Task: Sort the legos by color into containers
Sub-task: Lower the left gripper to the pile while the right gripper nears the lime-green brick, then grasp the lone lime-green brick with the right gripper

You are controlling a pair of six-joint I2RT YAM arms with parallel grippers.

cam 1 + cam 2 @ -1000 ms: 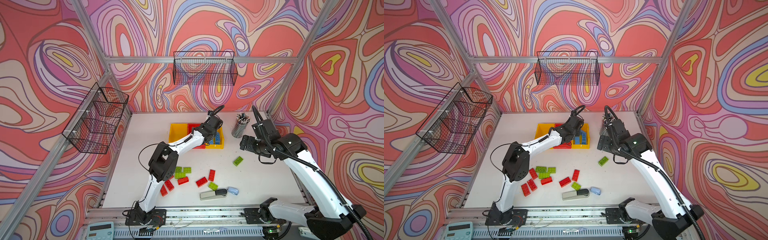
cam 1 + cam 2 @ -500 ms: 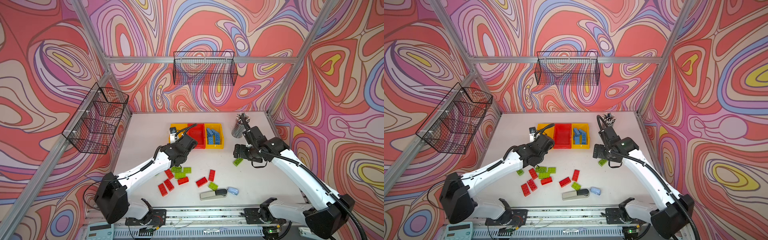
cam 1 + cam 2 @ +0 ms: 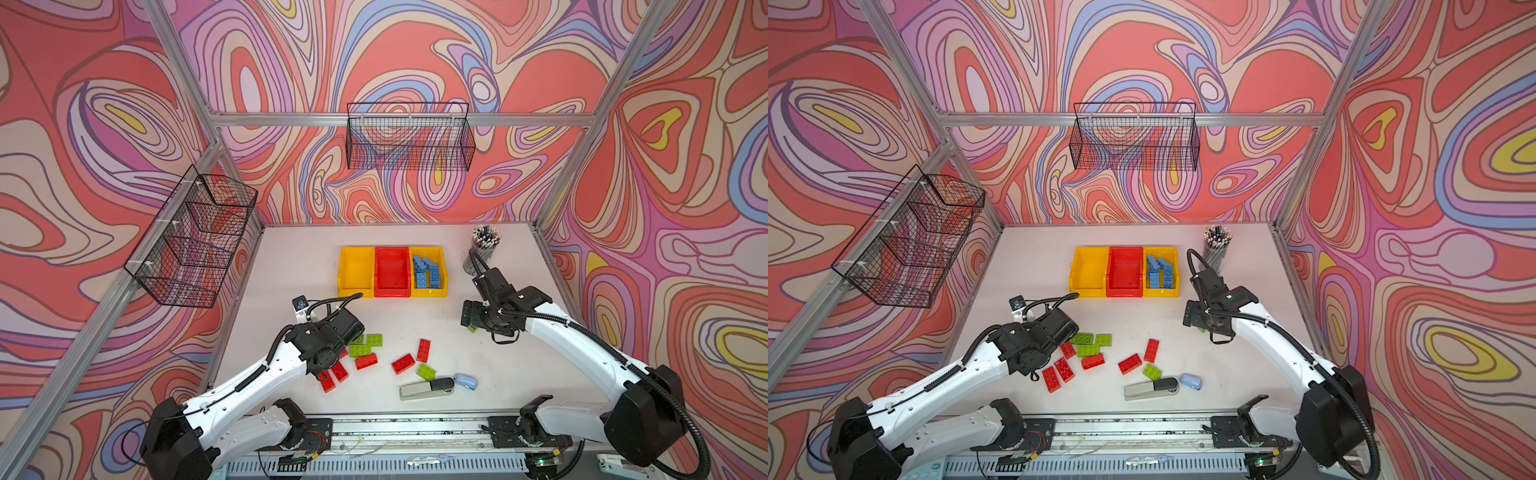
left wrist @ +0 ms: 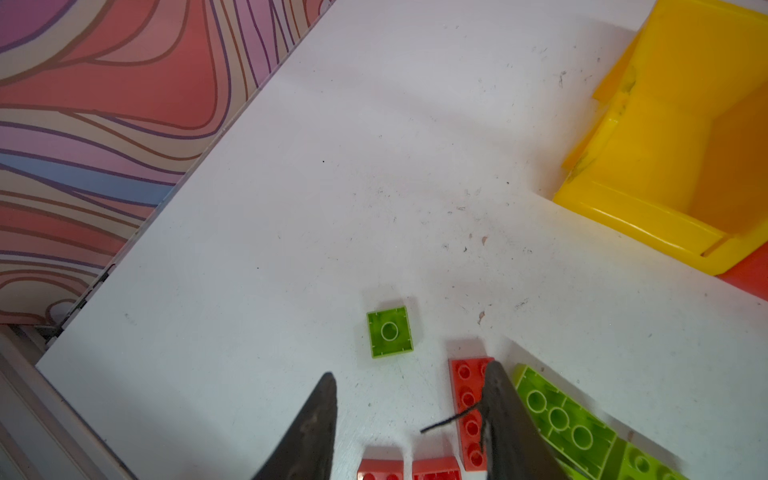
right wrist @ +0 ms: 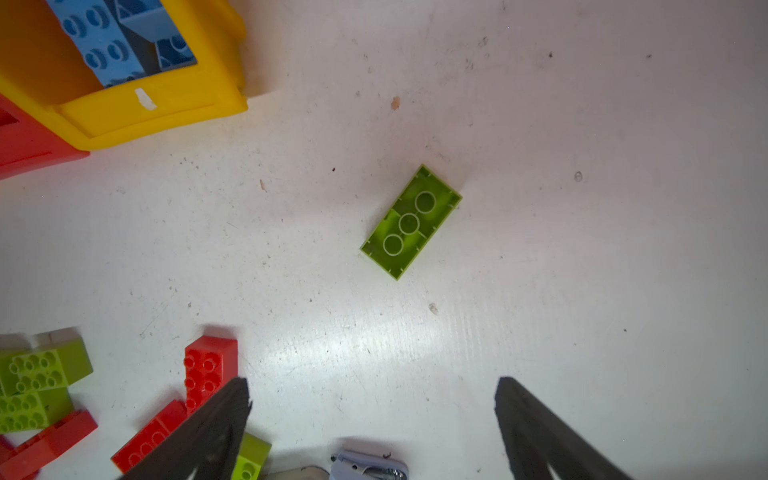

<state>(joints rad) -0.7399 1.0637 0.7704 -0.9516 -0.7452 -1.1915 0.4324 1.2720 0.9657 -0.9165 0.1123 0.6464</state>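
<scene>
lime green and red legos [image 3: 403,364] lie loose on the white table [image 3: 291,266], in its near middle, none of them in a bin. light blue bricks [image 3: 426,270] sit in the right yellow bin [image 3: 430,292]. the red bin [image 3: 392,292] and the left yellow bin [image 3: 355,291] show only bare floors. the three bins stand side by side, touching, toward the back.

the left gripper [image 4: 411,374] hangs low over the left end of the pile, its fingers partly spread with nothing between them. one fingertip [image 4: 494,382] overlaps a red brick [image 4: 467,399]; whether it touches cannot be told. a small square green brick [image 4: 390,331] lies studs-down just ahead.

the right gripper [image 5: 372,382] is spread wide and holds nothing. it is above a long green brick [image 5: 410,222] that lies upside down, well apart from the pile. in both top views that brick is nearly hidden under the wrist.

a grey-and-black stapler [image 3: 426,388] and a pale-blue mouse-shaped item [image 3: 466,381] sit near the front edge, just beside each other.
</scene>
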